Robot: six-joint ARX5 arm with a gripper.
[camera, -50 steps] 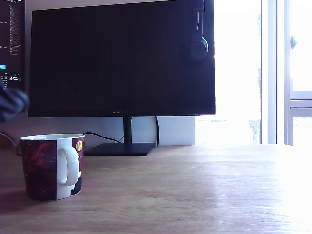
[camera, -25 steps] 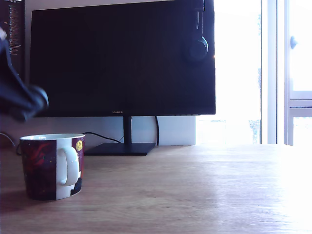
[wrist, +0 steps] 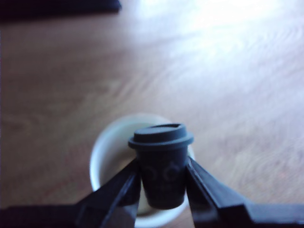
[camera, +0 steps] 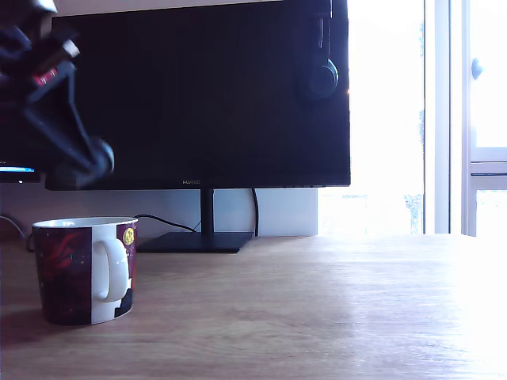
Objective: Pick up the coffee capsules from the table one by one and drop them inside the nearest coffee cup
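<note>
the gripper point(wrist: 162, 183) is pinching a dark, tapered, flange-rimmed capsule point(wrist: 162, 164) between both fingers, hanging directly over the glossy maroon mug point(camera: 84, 269) on the grainy wooden table point(camera: 317, 309).

So over the last second my gripper point(camera: 79, 162) has swung in from the exterior view's left edge and climbed, and more of my arm shows now. I'm hanging above the coffee cup point(camera: 83, 269), up against the monitor point(camera: 198, 95), covering more of its left side than before.
</note>
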